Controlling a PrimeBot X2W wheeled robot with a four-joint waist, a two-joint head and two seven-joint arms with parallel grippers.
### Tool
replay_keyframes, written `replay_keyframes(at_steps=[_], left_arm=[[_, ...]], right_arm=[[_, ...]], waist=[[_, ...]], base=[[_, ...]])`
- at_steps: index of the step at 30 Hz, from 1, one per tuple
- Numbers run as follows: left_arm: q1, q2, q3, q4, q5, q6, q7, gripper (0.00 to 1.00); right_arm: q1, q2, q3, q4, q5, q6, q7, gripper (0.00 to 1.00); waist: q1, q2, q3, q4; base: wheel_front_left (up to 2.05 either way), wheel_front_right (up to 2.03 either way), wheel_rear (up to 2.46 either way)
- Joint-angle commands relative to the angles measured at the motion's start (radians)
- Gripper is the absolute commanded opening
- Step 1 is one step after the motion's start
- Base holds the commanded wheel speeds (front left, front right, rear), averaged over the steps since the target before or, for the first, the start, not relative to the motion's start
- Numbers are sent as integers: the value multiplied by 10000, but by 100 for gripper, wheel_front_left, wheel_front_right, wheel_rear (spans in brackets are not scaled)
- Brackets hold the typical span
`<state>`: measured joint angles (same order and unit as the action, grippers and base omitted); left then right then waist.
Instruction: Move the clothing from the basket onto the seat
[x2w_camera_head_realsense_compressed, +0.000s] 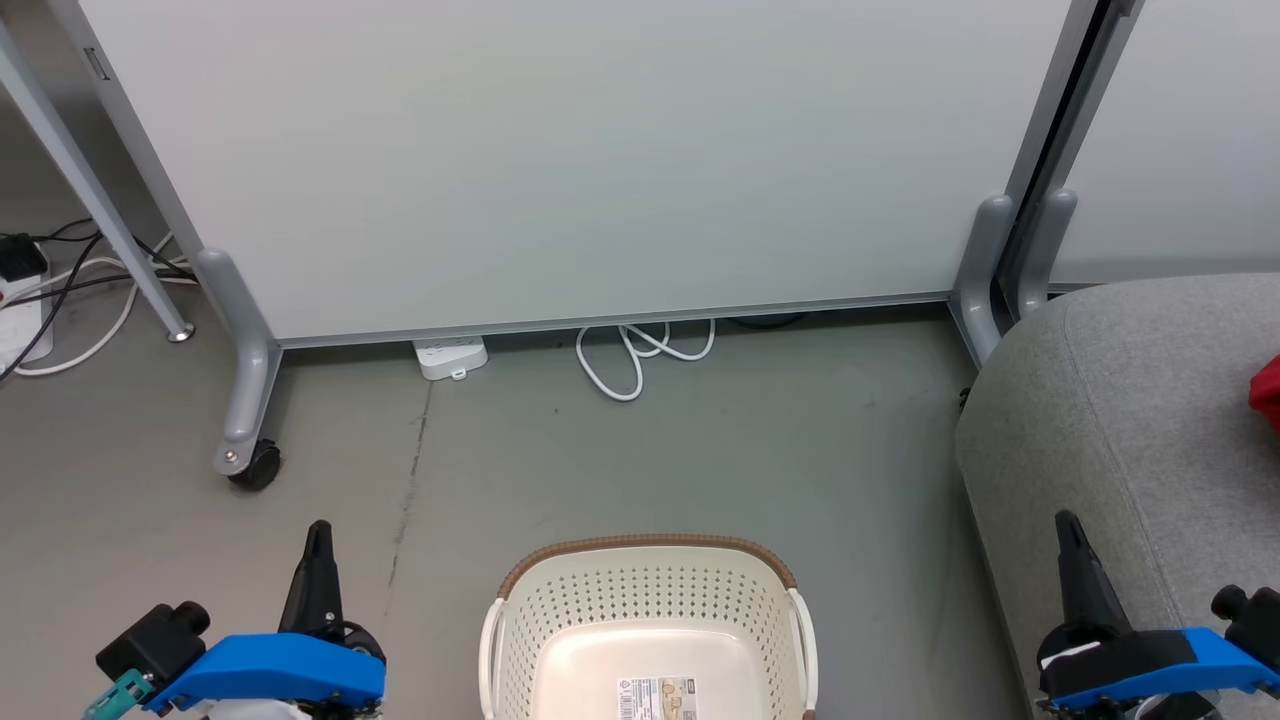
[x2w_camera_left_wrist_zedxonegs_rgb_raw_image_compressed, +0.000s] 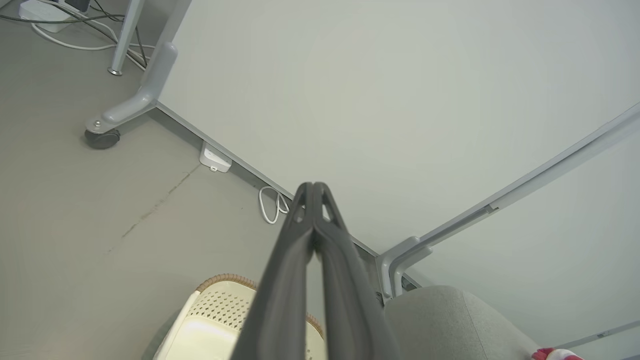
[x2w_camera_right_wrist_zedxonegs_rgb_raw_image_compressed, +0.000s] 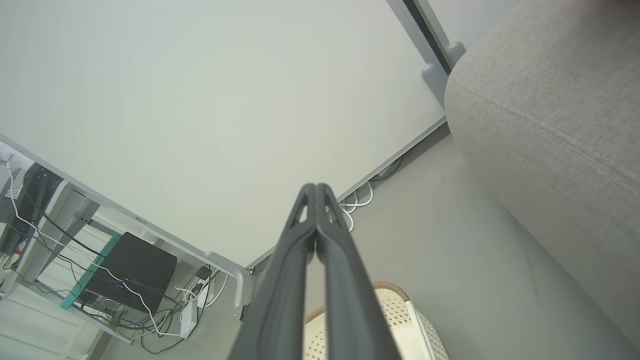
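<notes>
The cream perforated basket (x2w_camera_head_realsense_compressed: 648, 630) with a brown rim sits on the floor at the bottom centre; its inside holds nothing but a label sticker. It also appears as basket (x2w_camera_left_wrist_zedxonegs_rgb_raw_image_compressed: 215, 315) and basket (x2w_camera_right_wrist_zedxonegs_rgb_raw_image_compressed: 400, 320). The grey seat (x2w_camera_head_realsense_compressed: 1130, 430) fills the right side, with a bit of red clothing (x2w_camera_head_realsense_compressed: 1268, 392) on it at the frame's edge, also seen as clothing (x2w_camera_left_wrist_zedxonegs_rgb_raw_image_compressed: 555, 354). My left gripper (x2w_camera_head_realsense_compressed: 319, 530) stands shut left of the basket, holding nothing. My right gripper (x2w_camera_head_realsense_compressed: 1066, 522) is shut and holds nothing, in front of the seat's near side.
A pale partition panel (x2w_camera_head_realsense_compressed: 600, 150) on grey wheeled feet (x2w_camera_head_realsense_compressed: 245, 400) stands behind the basket. A white power strip (x2w_camera_head_realsense_compressed: 450, 356) and looped white cable (x2w_camera_head_realsense_compressed: 640, 350) lie at its base. More cables (x2w_camera_head_realsense_compressed: 60, 290) lie at the far left. Bare grey floor surrounds the basket.
</notes>
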<state>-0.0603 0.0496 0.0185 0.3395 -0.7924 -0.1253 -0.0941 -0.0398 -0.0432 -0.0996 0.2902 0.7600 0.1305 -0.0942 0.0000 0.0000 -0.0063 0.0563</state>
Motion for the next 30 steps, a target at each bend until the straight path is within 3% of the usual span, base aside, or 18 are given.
replay_keyframes(at_steps=[1,30], left_arm=[[-284,12,74,-188,-331,-31,74,0],[-415,11,473,-528,-3689,-53,941,0]], right_arm=[[-314,-65,-20,-168,365,3,73,0],[-506,-82,-80,-310,3863,4,944,0]], waist=[[0,0,1,-8],[0,0,33,-196]], base=[[0,0,0],[0,0,0]])
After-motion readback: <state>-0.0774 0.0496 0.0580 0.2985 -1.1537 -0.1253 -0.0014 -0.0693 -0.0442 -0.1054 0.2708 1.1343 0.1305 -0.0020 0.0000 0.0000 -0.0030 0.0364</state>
